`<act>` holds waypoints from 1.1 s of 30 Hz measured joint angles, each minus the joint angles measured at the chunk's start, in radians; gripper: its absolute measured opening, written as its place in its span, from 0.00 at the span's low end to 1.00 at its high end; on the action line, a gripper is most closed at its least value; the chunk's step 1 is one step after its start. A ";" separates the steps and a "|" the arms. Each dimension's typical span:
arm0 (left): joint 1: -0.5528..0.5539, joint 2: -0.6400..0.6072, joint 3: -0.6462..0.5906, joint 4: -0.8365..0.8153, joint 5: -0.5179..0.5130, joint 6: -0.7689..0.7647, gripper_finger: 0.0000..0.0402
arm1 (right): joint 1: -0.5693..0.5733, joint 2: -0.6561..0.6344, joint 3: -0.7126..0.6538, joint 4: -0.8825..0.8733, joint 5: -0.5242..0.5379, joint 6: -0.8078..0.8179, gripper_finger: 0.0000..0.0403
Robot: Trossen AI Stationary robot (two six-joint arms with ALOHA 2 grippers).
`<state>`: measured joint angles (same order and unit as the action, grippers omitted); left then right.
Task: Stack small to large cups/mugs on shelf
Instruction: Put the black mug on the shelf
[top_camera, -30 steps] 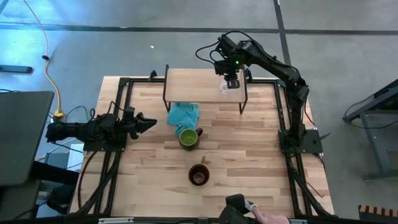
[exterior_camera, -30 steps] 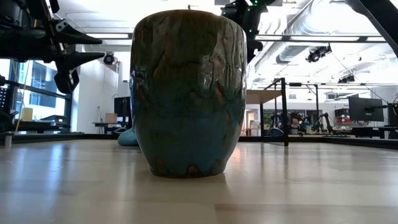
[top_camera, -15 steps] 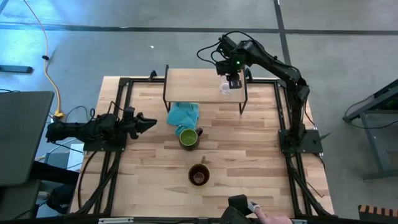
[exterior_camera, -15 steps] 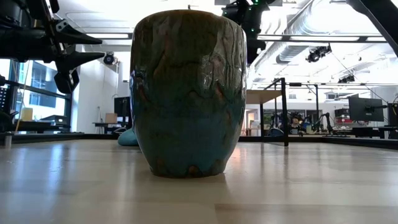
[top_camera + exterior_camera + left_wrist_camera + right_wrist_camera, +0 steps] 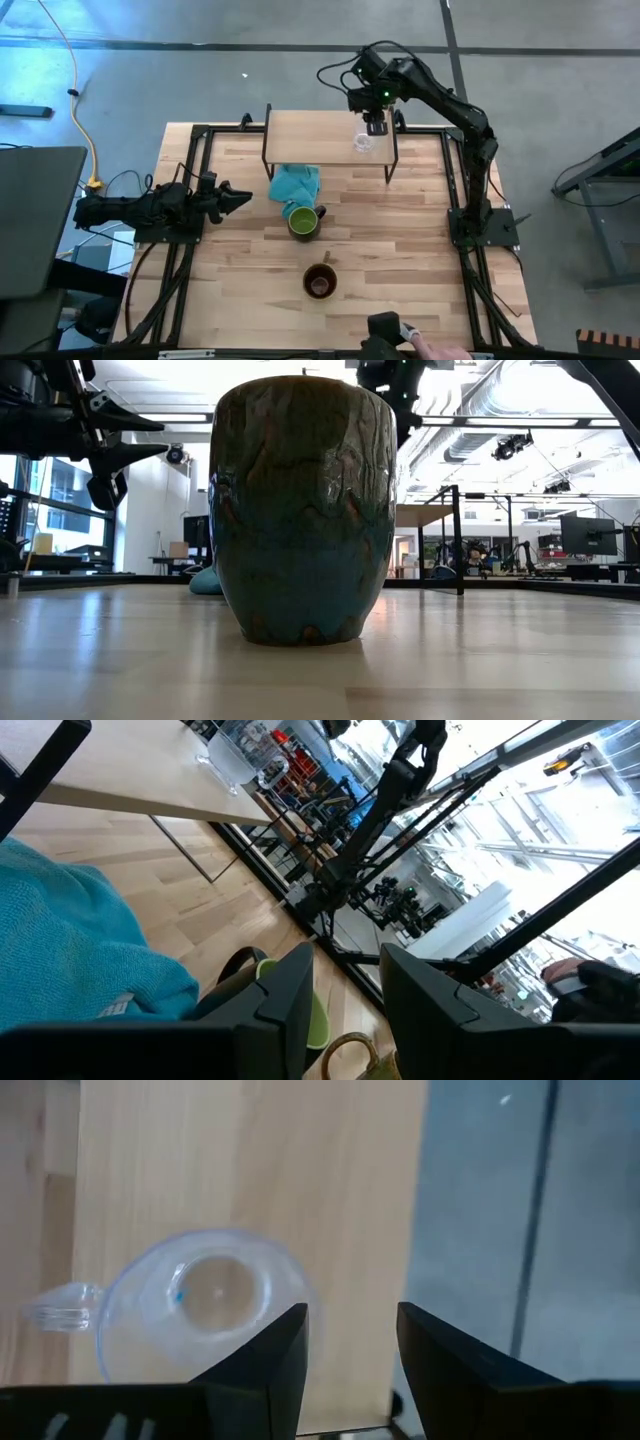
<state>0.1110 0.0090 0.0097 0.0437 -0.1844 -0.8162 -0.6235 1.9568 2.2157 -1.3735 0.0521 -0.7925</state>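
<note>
Three vessels, one placed: my right gripper point(image 5: 374, 127) hangs above the shelf point(image 5: 310, 135) at the upper centre of the high view, jaws spread and empty, the clear glass cup point(image 5: 363, 144) standing on the board's right end just below them. I judge the first placement done; next I must fetch the green-lined mug point(image 5: 303, 221), mid-frame on the desk point(image 5: 400, 250) beside the teal cloth point(image 5: 295, 184), then the brown mug point(image 5: 319, 281) lower down. My left gripper point(image 5: 232, 199) waits at left, jaws parted. No readable writing anywhere.
</note>
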 joint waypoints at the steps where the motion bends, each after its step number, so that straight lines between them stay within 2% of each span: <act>1: 0.000 0.000 0.000 0.000 0.000 0.000 0.26 | 0.000 0.000 0.022 -0.002 0.000 0.000 0.36; 6: 0.000 0.000 0.000 0.000 0.000 0.000 0.26 | 0.004 0.000 0.137 -0.057 -0.002 0.023 0.36; 11: 0.000 0.000 0.000 0.000 0.000 0.000 0.26 | 0.022 -0.075 0.114 -0.042 -0.022 0.127 0.36; 21: 0.000 0.000 0.000 0.000 0.014 0.002 0.26 | 0.042 -0.207 0.121 0.049 -0.333 0.374 0.36; 29: 0.000 0.000 0.000 -0.013 0.108 -0.003 0.26 | 0.056 -0.231 0.120 0.052 -0.664 0.478 0.36; 33: 0.000 0.000 0.000 -0.020 0.161 -0.003 0.26 | 0.096 -0.224 0.119 0.047 -0.726 0.464 0.36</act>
<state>0.1108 0.0090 0.0097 0.0235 -0.0238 -0.8196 -0.5277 1.7329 2.3348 -1.3270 -0.6737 -0.3284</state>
